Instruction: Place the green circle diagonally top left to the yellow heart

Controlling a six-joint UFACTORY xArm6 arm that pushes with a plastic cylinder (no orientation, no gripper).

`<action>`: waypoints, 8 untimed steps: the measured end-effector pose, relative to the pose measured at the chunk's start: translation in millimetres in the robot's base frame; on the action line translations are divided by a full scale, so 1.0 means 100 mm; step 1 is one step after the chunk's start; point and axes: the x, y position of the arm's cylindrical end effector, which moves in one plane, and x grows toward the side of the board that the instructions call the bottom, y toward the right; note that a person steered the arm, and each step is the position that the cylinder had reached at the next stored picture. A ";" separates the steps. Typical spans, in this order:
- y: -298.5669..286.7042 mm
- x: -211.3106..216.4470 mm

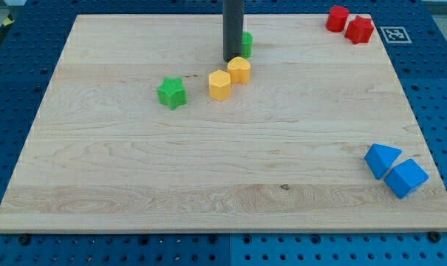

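The green circle [247, 42] is near the view's top centre, mostly hidden behind my dark rod. My tip [231, 59] rests on the board at the circle's left edge, just above the yellow heart [239, 69]. The circle sits up and slightly right of the heart, close to it. A yellow hexagon block [219, 85] touches the heart at its lower left. A green star [171, 93] lies further left.
Two red blocks [349, 24] sit at the view's top right corner of the wooden board [223, 170]. Two blue blocks [394, 171] sit at the lower right near the board's edge.
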 end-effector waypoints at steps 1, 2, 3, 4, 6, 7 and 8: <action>0.12 -0.14; 0.25 -0.22; 0.69 -0.21; 1.02 -0.23; 0.88 -0.32; 0.70 -0.49; 0.56 -0.57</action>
